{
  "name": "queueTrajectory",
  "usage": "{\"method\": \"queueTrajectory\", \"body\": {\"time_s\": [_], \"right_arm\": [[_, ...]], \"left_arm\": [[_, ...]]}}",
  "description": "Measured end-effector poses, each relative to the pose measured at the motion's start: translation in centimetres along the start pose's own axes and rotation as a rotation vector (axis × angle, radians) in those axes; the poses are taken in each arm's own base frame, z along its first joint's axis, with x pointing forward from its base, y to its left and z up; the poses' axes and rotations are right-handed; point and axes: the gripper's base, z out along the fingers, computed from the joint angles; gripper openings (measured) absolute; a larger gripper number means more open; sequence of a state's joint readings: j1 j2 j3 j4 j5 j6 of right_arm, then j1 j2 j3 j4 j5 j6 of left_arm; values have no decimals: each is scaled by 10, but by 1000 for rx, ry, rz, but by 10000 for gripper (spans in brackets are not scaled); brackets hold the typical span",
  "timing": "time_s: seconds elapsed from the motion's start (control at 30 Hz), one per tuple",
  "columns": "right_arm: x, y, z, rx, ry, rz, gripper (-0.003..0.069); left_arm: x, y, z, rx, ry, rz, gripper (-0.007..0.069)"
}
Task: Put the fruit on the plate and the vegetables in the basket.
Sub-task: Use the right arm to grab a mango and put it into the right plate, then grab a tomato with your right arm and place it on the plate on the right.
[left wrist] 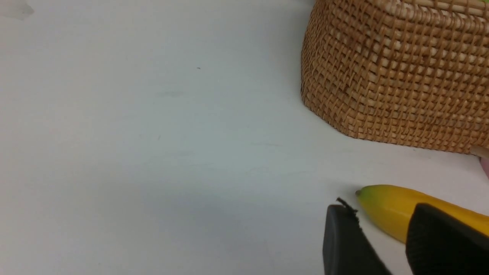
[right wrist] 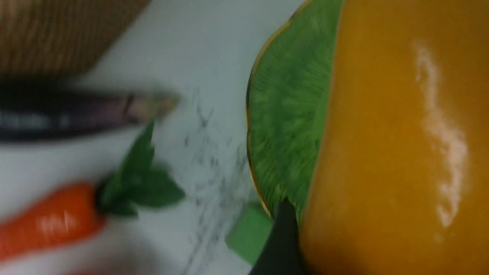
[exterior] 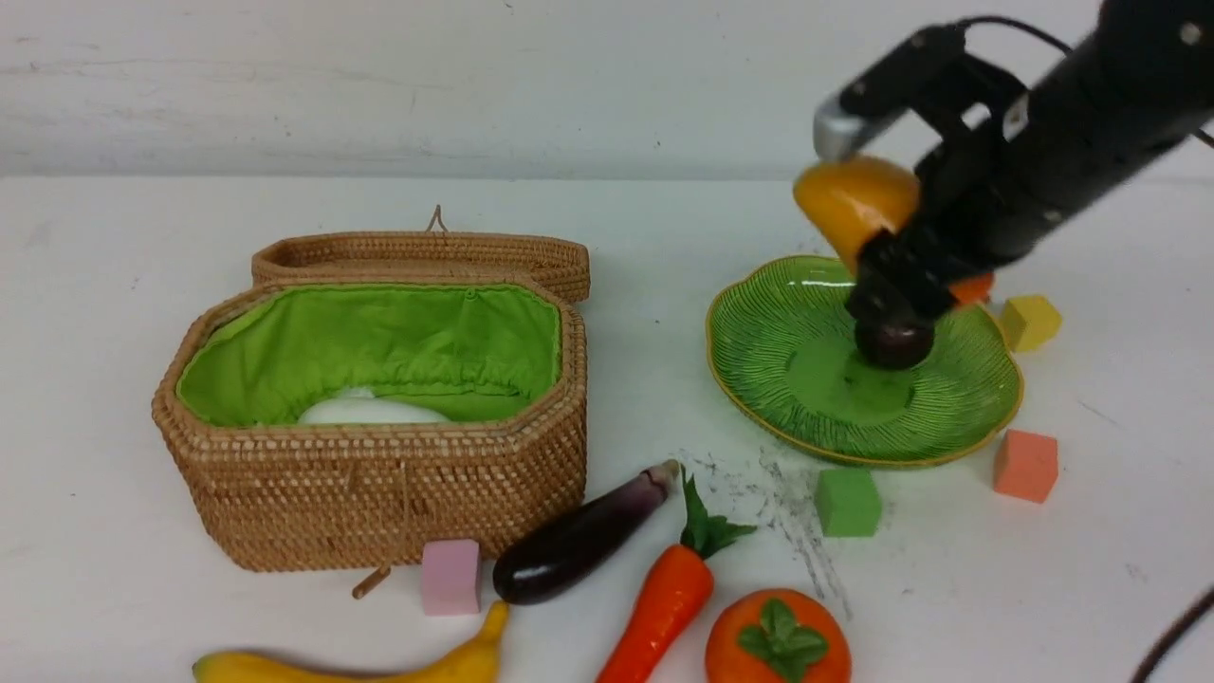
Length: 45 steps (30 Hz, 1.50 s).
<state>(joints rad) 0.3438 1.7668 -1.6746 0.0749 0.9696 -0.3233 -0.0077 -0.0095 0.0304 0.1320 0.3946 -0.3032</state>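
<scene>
Glossy yellow-orange oval mango (exterior: 851, 204) hangs over the ribbed, wavy-edged green plate (exterior: 787, 351), pinched in the right gripper (exterior: 868, 213), jaws spread wide around it. The left gripper (left wrist: 382, 217) has its jaws partly apart, empty, just by the smooth yellow banana (left wrist: 386, 202).

The lid (exterior: 422, 256) lies just behind the basket (exterior: 379, 493), against its back rim; a vegetable (exterior: 370, 411) lies in the basket, by its front wall; a foam cube (exterior: 450, 576) stands just before the basket's front wall, toward its right end; the banana (exterior: 379, 669) lies further before the basket; the eggplant (exterior: 579, 541) lies aslant just beside the basket's front right corner; the carrot (exterior: 664, 598) and then the persimmon (exterior: 778, 640) lie further right of it; the plate (exterior: 759, 351) sits apart to the basket's right, the mangosteen (exterior: 893, 343) on it, the mango (exterior: 854, 204) up above its far side.
</scene>
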Motion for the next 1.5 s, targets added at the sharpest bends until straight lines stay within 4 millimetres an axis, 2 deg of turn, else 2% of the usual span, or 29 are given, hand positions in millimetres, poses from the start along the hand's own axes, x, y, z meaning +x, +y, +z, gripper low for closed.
{"method": "queueTrajectory", "body": {"time_s": [0.03,0.13,0.17,0.23,0.27,0.33,0.47,0.73,0.8,0.9,1.27,1.37,1.4,1.47,1.5], "right_arm": [[-7,-2,5,2,-7,51,594],[-22,-10,55,-1,27,206,594],[-24,-13,83,-1,53,267,594],[-24,-15,97,1,61,316,594],[-23,-19,120,4,75,368,594],[-19,-24,145,11,90,446,594],[-11,-31,170,27,91,551,594],[-13,-34,171,55,58,574,598],[-13,-37,171,78,59,552,652],[-12,-38,171,97,57,534,681],[-13,-39,170,101,52,526,660],[-18,-39,157,96,34,512,652],[-25,-37,139,66,15,517,645],[-28,-35,128,44,7,516,642],[-36,-29,97,-13,-11,510,629]], "left_arm": [[0,0,0,0,0,0,239],[0,0,0,0,0,0,239],[0,0,0,0,0,0,239],[0,0,0,0,0,0,239],[0,0,0,0,0,0,239],[0,0,0,0,0,0,239],[0,0,0,0,0,0,239],[0,0,0,0,0,0,239],[0,0,0,0,0,0,239],[0,0,0,0,0,0,239],[0,0,0,0,0,0,239],[0,0,0,0,0,0,239],[0,0,0,0,0,0,239],[0,0,0,0,0,0,239],[0,0,0,0,0,0,239]]}}
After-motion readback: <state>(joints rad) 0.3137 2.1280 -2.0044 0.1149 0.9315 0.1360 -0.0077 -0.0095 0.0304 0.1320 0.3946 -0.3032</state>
